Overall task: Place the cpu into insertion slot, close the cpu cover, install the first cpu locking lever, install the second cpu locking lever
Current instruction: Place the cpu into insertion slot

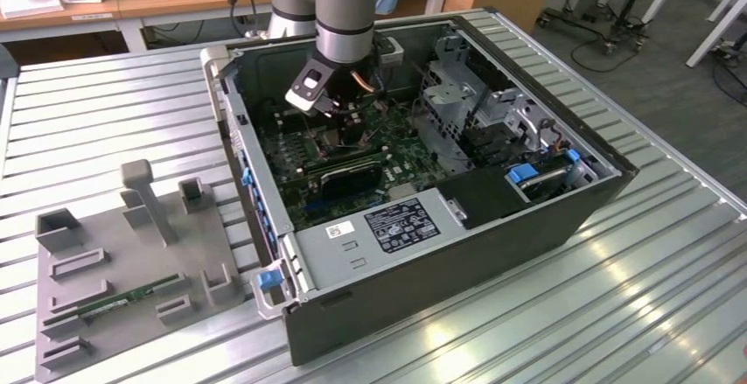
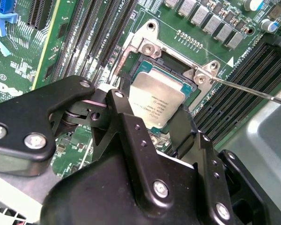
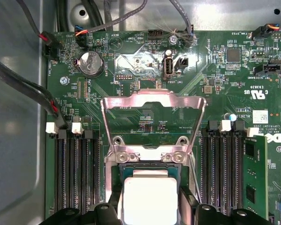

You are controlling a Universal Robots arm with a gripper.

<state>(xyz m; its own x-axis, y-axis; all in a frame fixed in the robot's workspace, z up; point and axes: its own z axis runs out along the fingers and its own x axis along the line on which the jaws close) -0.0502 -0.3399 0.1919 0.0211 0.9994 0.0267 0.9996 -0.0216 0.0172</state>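
— Cpu [image 2: 157, 101] [image 3: 150, 199]: where?
— At the insertion slot [image 2: 168, 65], inside the open computer case [image 1: 467, 253]; fully seated or not, I cannot tell.
— And the pincer [image 2: 152, 108]?
— Clamped on its two opposite edges.
— The cpu cover [image 3: 152, 97]?
— Tipped up open on its hinge, just beside the slot.

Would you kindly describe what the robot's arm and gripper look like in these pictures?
The arm is a grey tube with a light blue joint cap, ending in a black wrist unit with a white edge. The gripper is matte black, built of flat angular link plates fastened with silver screws.
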